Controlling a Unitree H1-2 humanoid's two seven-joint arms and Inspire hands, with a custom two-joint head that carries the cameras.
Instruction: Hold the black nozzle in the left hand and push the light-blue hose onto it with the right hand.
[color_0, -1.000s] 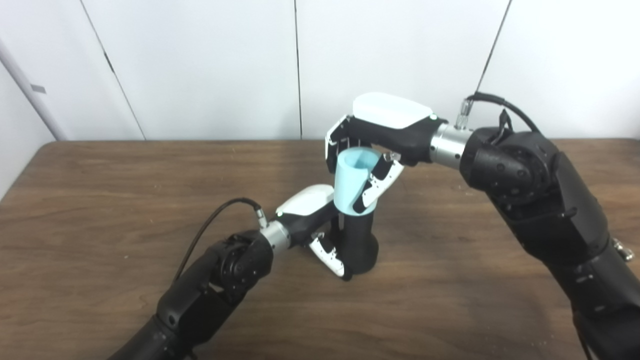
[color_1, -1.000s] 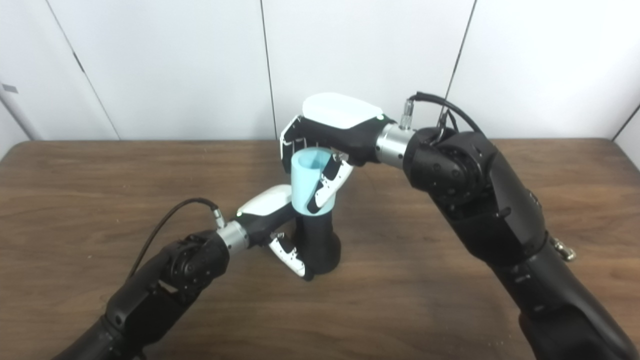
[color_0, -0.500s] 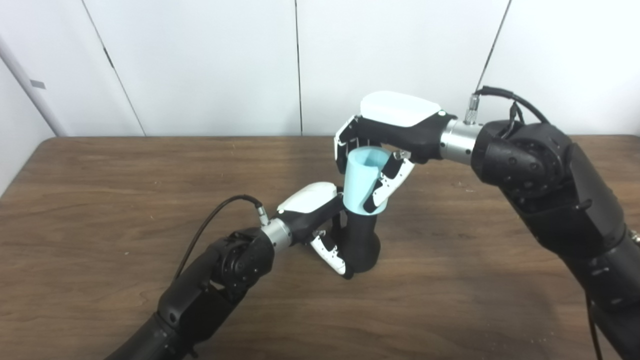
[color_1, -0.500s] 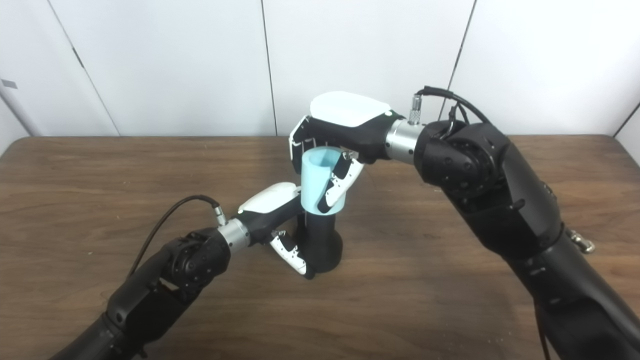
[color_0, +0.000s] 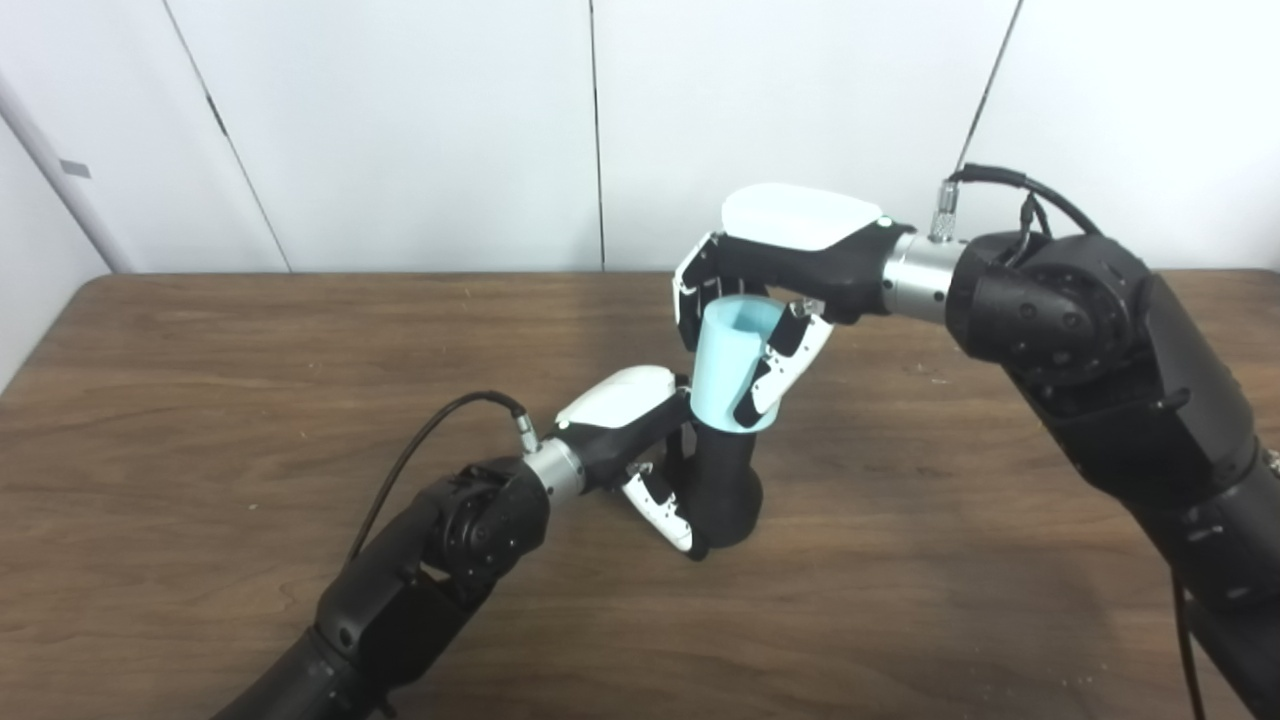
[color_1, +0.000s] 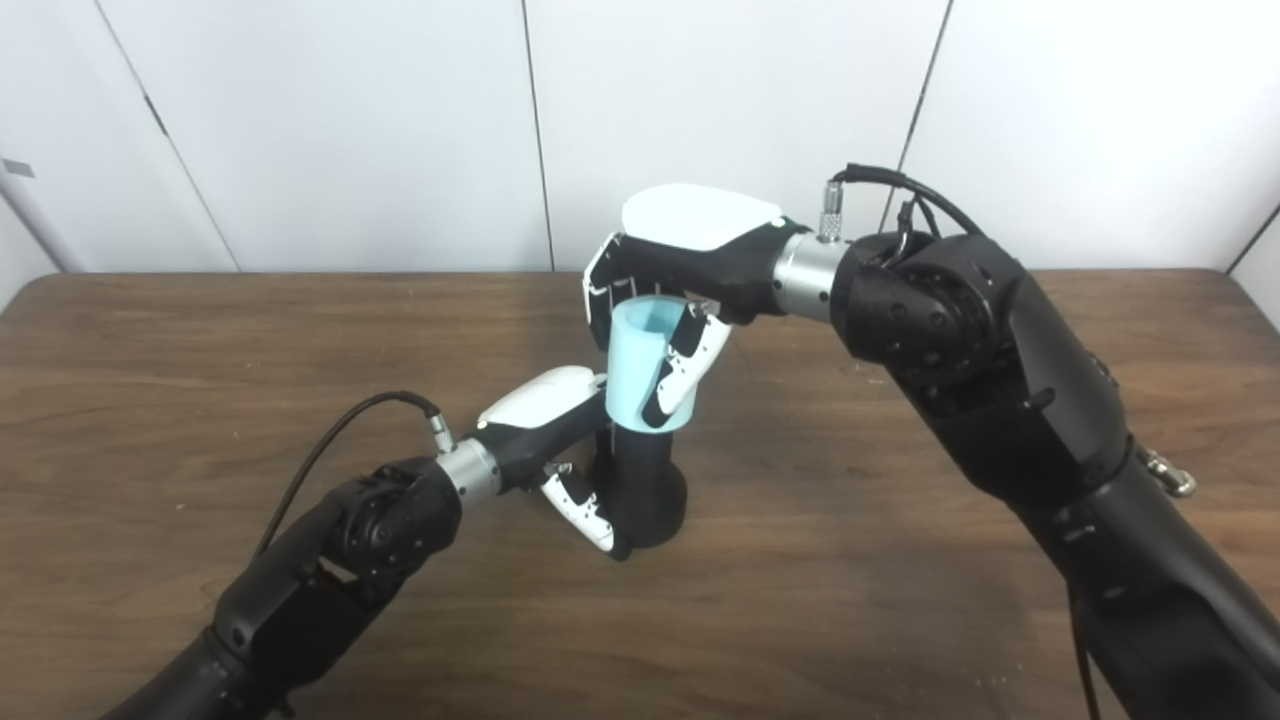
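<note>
A black nozzle (color_0: 722, 490) stands upright on the brown table (color_0: 200, 400), base down. My left hand (color_0: 640, 440) is shut on its lower body from the left. A light-blue hose (color_0: 732, 365), a short open tube, sits over the nozzle's top, tilted slightly. My right hand (color_0: 775, 280) comes in from the right and is shut on the hose, fingers behind it and thumb across its front. In the right eye view the hose (color_1: 645, 365) covers the top of the nozzle (color_1: 645, 490), so the nozzle's tip is hidden.
White wall panels (color_0: 400, 130) rise behind the table's far edge. A small metal clip (color_1: 1165, 475) hangs on my right arm.
My right hand and the hose drifted slightly right and a little lower on the nozzle. The view also shifted between one second ago and now. My left hand kept its hold.
</note>
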